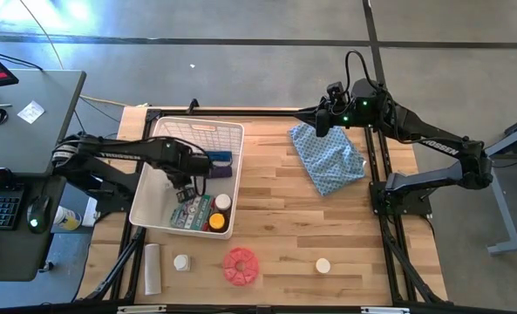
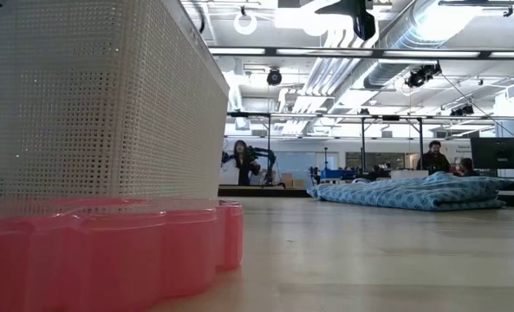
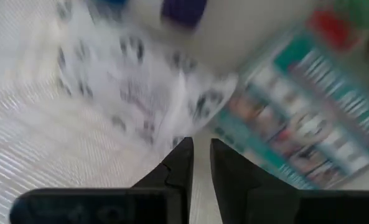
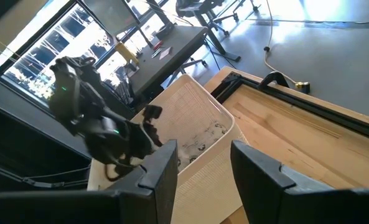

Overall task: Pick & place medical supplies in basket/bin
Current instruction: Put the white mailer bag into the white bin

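Left gripper (image 1: 183, 187) inside bin (image 1: 166, 131), over packets (image 1: 193, 211); fingers narrowly parted, nothing between them. Right gripper (image 4: 200, 163) idle, raised at far right edge by cloth (image 1: 328, 157), parted, empty. Still outside on table: red disc (image 1: 240, 266), two white jars (image 1: 181, 262). Judged light, rigid; disc best pinched at rim, jars across cap.

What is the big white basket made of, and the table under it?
The basket looks like white plastic: its walls are a molded lattice of little holes, with a smooth rounded rim. The table looks like wood: pale glued strips with visible grain, probably a smooth finish.
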